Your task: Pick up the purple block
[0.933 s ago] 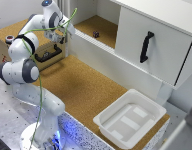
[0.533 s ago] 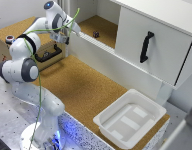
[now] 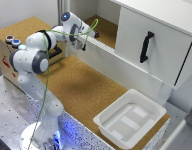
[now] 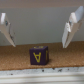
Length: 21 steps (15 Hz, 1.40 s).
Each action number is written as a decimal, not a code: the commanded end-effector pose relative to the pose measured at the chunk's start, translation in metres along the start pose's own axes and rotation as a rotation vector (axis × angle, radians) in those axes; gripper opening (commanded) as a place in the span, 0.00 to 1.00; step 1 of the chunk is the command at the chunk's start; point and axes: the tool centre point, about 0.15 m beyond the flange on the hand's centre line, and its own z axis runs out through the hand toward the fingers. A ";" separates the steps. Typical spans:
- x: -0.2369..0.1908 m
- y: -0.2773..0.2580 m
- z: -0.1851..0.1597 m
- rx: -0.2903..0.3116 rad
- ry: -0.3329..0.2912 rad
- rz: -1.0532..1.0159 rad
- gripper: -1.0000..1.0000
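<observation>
The gripper point(image 4: 38, 30) is hanging with its fingers spread wide apart, straddling the purple block point(image 4: 38, 55), which is sitting untouched on the cork surface point(image 4: 15, 57) below, so a descent should bracket it.

High exterior overview; wrist view close behind pincer point(image 4: 38, 29) (shared: cork shelf point(image 3: 107, 26))

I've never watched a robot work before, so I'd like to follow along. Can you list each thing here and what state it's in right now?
gripper: open, fingers either side above the block, not touching it.
purple block: resting on the cork surface, not gripped, yellow letter facing the wrist camera.
cabinet door: slid aside, leaving the compartment by the arm open.
white tray: on the cork board, nothing inside.
</observation>
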 end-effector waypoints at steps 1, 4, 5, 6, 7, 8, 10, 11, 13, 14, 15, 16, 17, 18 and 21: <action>0.024 -0.023 0.021 -0.036 -0.107 -0.005 1.00; 0.027 -0.033 0.025 -0.097 -0.170 0.017 1.00; 0.027 -0.033 0.026 -0.115 -0.178 0.024 1.00; 0.026 -0.034 0.028 -0.117 -0.190 0.023 1.00; 0.025 -0.032 0.029 -0.134 -0.207 0.037 1.00; 0.026 -0.030 0.030 -0.158 -0.216 0.049 1.00; 0.028 -0.026 0.033 -0.187 -0.243 0.063 1.00; 0.029 -0.023 0.035 -0.222 -0.256 0.071 1.00; 0.028 -0.019 0.041 -0.250 -0.283 0.067 1.00; 0.027 -0.018 0.045 -0.255 -0.290 0.068 1.00; 0.025 -0.019 0.050 -0.271 -0.298 0.056 1.00; 0.024 -0.018 0.054 -0.263 -0.302 0.063 1.00; 0.023 -0.018 0.058 -0.263 -0.295 0.060 1.00; 0.021 -0.020 0.063 -0.261 -0.306 0.052 1.00; 0.019 -0.019 0.070 -0.273 -0.316 0.055 1.00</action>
